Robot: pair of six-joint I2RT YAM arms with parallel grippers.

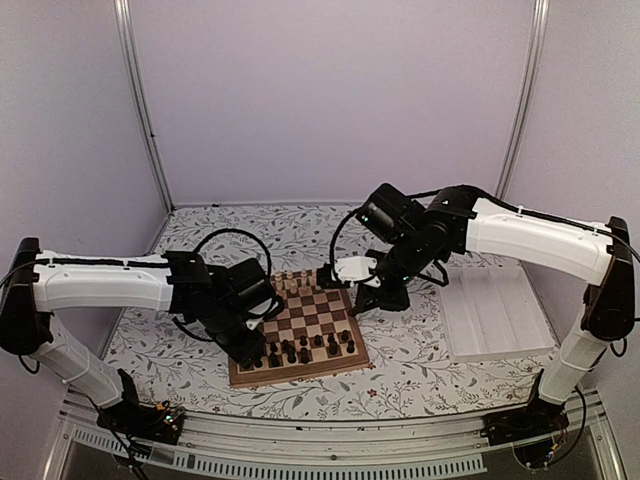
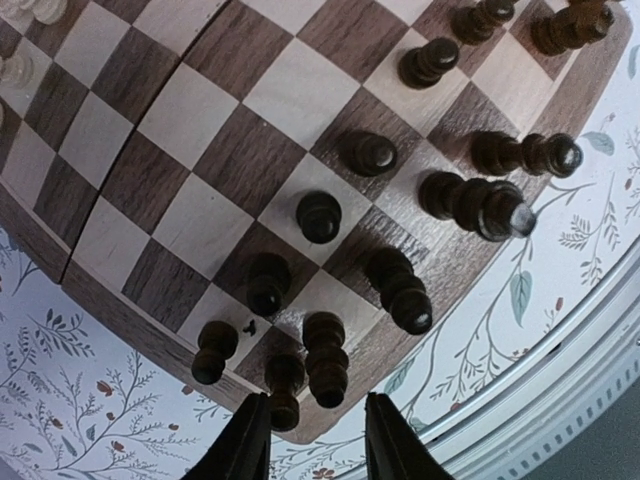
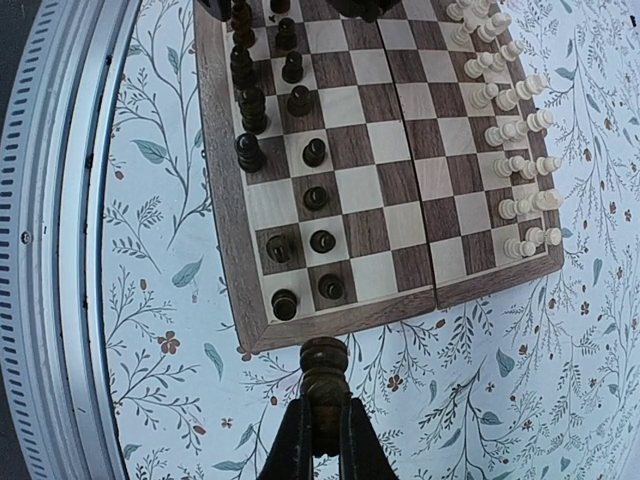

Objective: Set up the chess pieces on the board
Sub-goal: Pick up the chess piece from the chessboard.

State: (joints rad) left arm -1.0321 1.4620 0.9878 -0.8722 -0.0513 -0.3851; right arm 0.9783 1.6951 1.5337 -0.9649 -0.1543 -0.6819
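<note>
step in hand: getting the last dark chess pieces [image 3: 315,152] onto the near rows of the board [image 3: 340,320]. most of them stand there already, and the pale pieces [image 3: 510,130] line the far side.
right end effector [image 3: 325,415]: closed on the held piece [image 3: 325,365], a dark one gripped upright by its upper part. it hangs over the desk [image 3: 160,300], just off the board's side edge.
left end effector [image 2: 315,445]: fingers apart, low over the board's near corner. the corner piece [image 2: 285,385] sits just at the tips, and i cannot tell whether either finger touches it.
target: one back-row square [image 3: 268,200] has no piece on it, between two standing ones. it looks like the likely home for the held piece.
how to do it well: carry the piece high enough to pass over the pawn row, then come straight down. hold it upright and let go only once the base sits flat.
risk: neighbours stand close on both sides, so a slanted approach or a wide release could tip them. the left arm works the same row, so one arm should wait for the other.
left side: centre the fingers on the corner piece before closing, since it sits nearer one finger.
</note>
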